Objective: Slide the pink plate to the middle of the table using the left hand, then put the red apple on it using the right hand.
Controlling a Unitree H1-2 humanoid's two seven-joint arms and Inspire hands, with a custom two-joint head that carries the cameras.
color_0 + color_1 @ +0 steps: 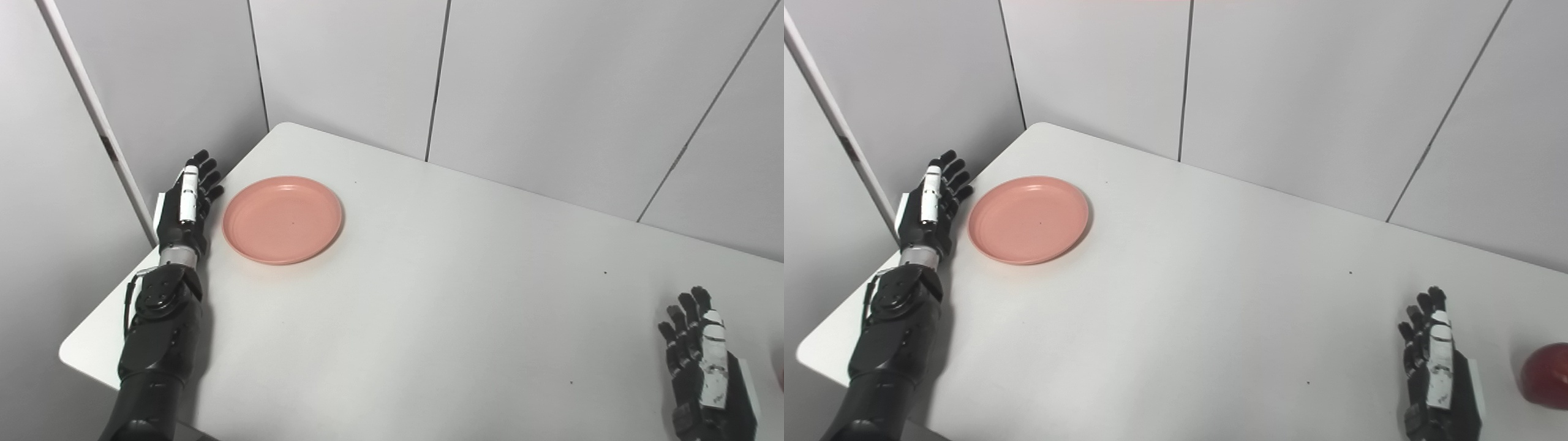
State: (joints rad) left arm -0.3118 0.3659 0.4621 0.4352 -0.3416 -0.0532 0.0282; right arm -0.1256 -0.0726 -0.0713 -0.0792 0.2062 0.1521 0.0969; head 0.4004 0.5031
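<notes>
Pink plate [282, 220] sits far left, my left hand [185, 208] just beside it, fingers spread; my right hand [1438, 373], fingers apart, waits near the red apple [1545, 375].

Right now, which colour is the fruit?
Dark red; the apple shows best in the right eye view.
</notes>
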